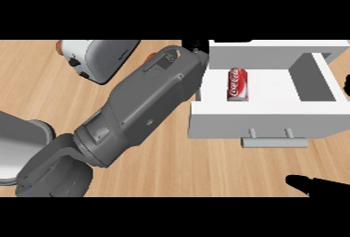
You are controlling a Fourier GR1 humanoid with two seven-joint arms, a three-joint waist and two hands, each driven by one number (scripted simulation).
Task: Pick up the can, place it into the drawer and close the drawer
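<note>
A red can (237,84) lies on its side inside the open white drawer (259,121), near the drawer's left wall. The drawer's handle (275,141) faces me. My left forearm reaches diagonally from the lower left up to the drawer's back left corner. Only a small black part of my left hand (196,46) shows there, beside the drawer and apart from the can. My right hand (318,185) sits low at the bottom right, below the drawer front, with a finger stretched out to the left and nothing in it.
A white and grey toaster-like appliance (96,58) lies on the wooden counter (171,162) at the upper left. A grey rounded shape (17,143) fills the left edge. A small dark shape (346,85) shows at the right edge beside the drawer.
</note>
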